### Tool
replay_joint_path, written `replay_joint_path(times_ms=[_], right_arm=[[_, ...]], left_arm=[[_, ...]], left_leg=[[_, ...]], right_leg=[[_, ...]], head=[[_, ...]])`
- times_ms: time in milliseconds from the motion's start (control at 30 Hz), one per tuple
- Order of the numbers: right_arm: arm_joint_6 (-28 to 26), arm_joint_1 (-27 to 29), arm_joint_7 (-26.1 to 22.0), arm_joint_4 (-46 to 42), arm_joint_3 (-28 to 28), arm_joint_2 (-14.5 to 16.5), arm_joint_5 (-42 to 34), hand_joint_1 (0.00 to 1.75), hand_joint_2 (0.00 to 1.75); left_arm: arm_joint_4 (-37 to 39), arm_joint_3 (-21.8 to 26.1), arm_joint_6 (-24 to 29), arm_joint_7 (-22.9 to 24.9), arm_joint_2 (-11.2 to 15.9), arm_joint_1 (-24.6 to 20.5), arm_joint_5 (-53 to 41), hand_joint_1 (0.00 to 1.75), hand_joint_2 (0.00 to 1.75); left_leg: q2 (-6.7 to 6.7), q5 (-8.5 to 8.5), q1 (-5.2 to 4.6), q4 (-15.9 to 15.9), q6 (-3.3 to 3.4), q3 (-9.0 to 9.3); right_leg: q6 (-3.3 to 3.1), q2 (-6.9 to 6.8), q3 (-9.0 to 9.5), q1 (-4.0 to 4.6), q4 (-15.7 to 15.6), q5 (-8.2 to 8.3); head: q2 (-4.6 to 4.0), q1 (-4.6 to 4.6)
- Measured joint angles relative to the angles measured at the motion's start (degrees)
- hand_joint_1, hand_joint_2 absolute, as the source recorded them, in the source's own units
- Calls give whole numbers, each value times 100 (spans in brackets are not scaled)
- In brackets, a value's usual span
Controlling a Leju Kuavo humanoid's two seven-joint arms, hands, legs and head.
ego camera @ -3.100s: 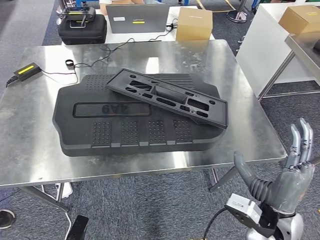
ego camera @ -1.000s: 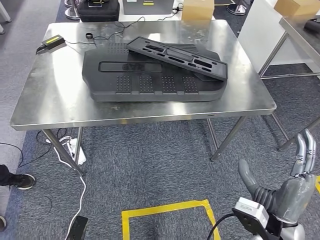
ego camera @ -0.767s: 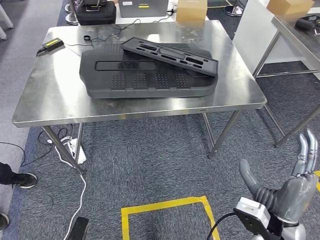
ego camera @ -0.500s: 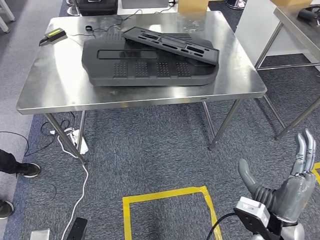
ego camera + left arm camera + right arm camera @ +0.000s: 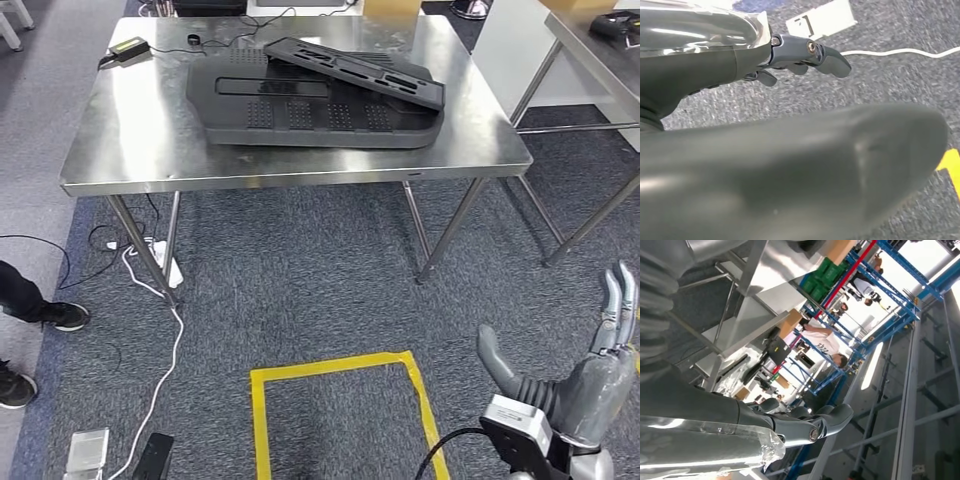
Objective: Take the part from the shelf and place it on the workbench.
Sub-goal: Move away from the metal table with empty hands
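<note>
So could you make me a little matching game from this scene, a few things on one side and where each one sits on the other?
Things:
1. slotted black part
2. large black panel
3. yellow tape outline
4. right hand

Places:
A. on the carpet in front of the table
B. raised with fingers apart, holding nothing
C. lying across the top of the other black piece
D. flat on the steel table

Pairs: 1-C, 2-D, 3-A, 4-B
</note>
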Motion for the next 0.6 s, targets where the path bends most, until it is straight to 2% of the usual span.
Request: replay_joint_path(times_ms=[33,67,100,133,167,200,233,300,333,367,400,433,467,500,533,567,600], right_arm=[[-1,-5,-1,-7,0,-7,-3,0,0],[-1,-8,-1,-14,0,-15,-5,0,0],[-2,-7,-1,-18,-1,-21,-8,0,0],[-2,-5,-1,-19,-1,-26,-10,0,0],[-1,-5,0,-16,-2,-31,-11,0,0],[0,-6,-1,-14,-3,-32,-15,0,0],[1,-6,-1,-12,-4,-34,-23,0,0],[1,3,-2,-9,-8,-40,-60,0,0],[2,10,-2,-7,-9,-43,-82,0,0],[2,15,0,-5,-8,-47,-100,0,0],[2,16,9,-4,-8,-49,-110,0,0],[2,18,24,-3,-9,-51,-116,0,0],[2,19,41,-2,-9,-53,-120,0,0],[1,19,57,-3,-10,-55,-125,0,0],[1,22,66,-3,-11,-58,-130,0,0],[0,23,69,-4,-11,-61,-132,0,0],[0,26,69,-4,-11,-65,-136,0,0]], left_arm=[[0,3,0,-1,-3,0,-2,0,0],[-1,5,-1,-1,-7,-2,-3,0,0],[-1,8,-1,-2,-9,-3,-4,0,0],[0,10,-2,-2,-9,-1,-6,0,0],[1,12,-2,-1,-9,3,-7,0,0],[1,14,-1,0,-9,10,-8,0,0],[1,16,-1,0,-9,15,-7,0,0],[-1,20,0,0,-7,19,-7,0,0],[-1,21,0,0,-5,20,-7,0,0],[-1,22,0,0,-4,20,-7,0,0],[-1,23,0,0,-3,20,-6,0,0],[-1,23,0,-1,-1,19,-7,0,0],[-1,23,-1,-4,1,15,-7,0,0],[-1,23,-2,-9,3,8,-8,0,0],[-1,23,-4,-14,5,3,-8,0,0],[0,23,-7,-21,5,0,-8,0,0],[0,23,-9,-25,5,2,-8,0,0]], left_leg=[[-3,52,-3,-3,-21,-26],[-3,104,7,-11,-52,-48],[-3,159,17,-26,-90,-64],[-3,198,23,-36,-125,-80],[-12,167,23,-25,-155,-119],[-23,33,17,56,-178,-172],[-34,-195,8,238,-198,-244],[-44,-728,18,875,-231,-405],[-43,-868,22,1214,-245,-450],[-43,-879,27,1435,-258,-440],[-42,-777,33,1477,-269,-350],[-42,-625,41,1320,-281,-168],[-42,-522,54,995,-295,88],[-46,-504,58,603,-298,356],[-52,-536,59,304,-278,547],[-58,-596,53,112,-245,656],[-63,-622,40,40,-196,679]], right_leg=[[-54,11,281,28,-439,-25],[-92,21,455,57,-735,-65],[-110,22,517,79,-884,-81],[-118,17,498,85,-949,-29],[-144,4,452,81,-982,56],[-180,-9,396,69,-1019,149],[-208,-23,321,54,-1046,241],[-236,-37,135,46,-976,354],[-229,-44,20,46,-911,391],[-221,-50,-103,44,-832,421],[-210,-53,-233,38,-746,445],[-193,-53,-360,29,-655,463],[-173,-52,-474,22,-564,479],[-151,-51,-578,24,-473,489],[-122,-49,-652,29,-399,506],[-91,-46,-702,38,-347,528],[-61,-39,-730,45,-321,556]], head=[[0,-2],[1,-3],[1,-3],[1,-1],[1,-2],[0,-6],[0,-16],[-1,-33],[-1,-38],[-1,-39],[0,-39],[0,-41],[0,-41],[0,-42],[0,-39],[0,-39],[0,-35]])
